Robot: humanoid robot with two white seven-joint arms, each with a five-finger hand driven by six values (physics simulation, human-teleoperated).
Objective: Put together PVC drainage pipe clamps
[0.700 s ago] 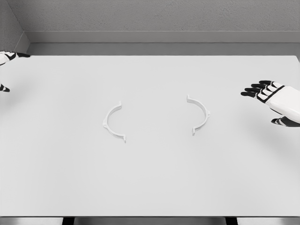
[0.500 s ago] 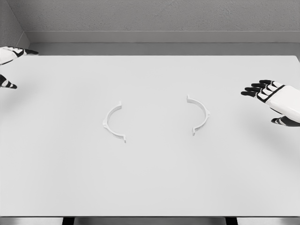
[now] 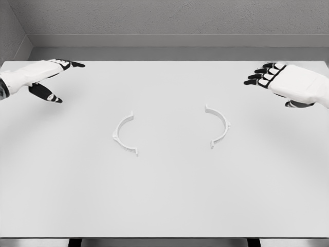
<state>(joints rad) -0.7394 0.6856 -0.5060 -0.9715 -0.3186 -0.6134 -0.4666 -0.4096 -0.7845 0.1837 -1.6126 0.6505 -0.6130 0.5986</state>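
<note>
Two white clamp halves are laid flat on the white worktop (image 3: 164,206), well apart, open sides facing each other: the left clamp half (image 3: 124,135) below and inward of the left hand (image 3: 38,77), the right clamp half (image 3: 218,126) below and inward of the right hand (image 3: 288,85). Both hands are held open, empty, near the far edge, with bare worktop all around.
</note>
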